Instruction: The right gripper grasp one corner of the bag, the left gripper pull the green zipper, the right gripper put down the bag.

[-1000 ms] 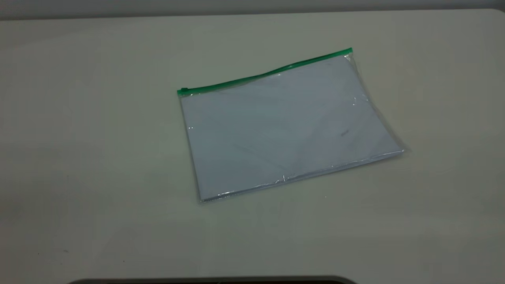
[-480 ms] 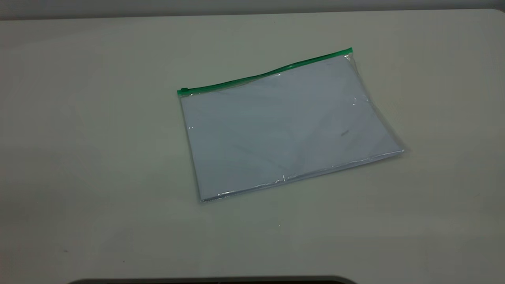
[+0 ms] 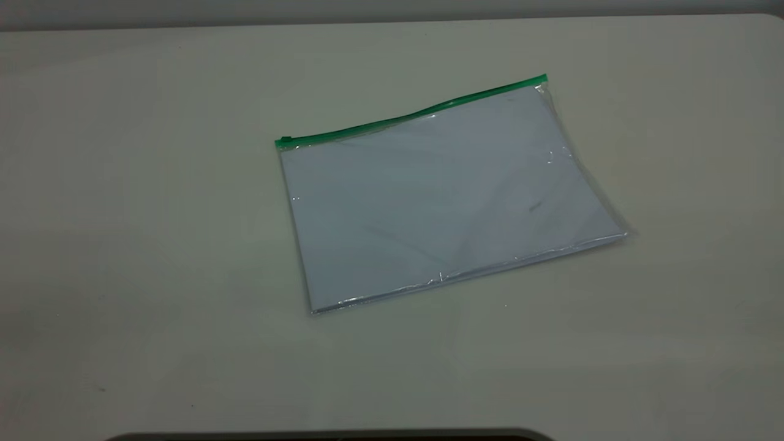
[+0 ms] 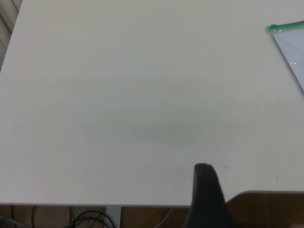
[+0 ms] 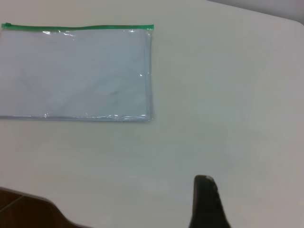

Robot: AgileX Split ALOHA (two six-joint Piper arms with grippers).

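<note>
the bag (image 3: pixel 447 202), a clear pouch holding white paper, lies flat on the table (image 3: pixel 153 245). its green zipper (image 3: pixel 410 116) runs along the far edge, with the slider (image 3: pixel 285 141) at the end toward my left arm. whether the seal is open or closed i cannot tell. no corner is held or lifted. this fits either a bag waiting to be gripped or one already zipped and set down. both my grippers sit well back, their finger spread impossible to judge.
</note>
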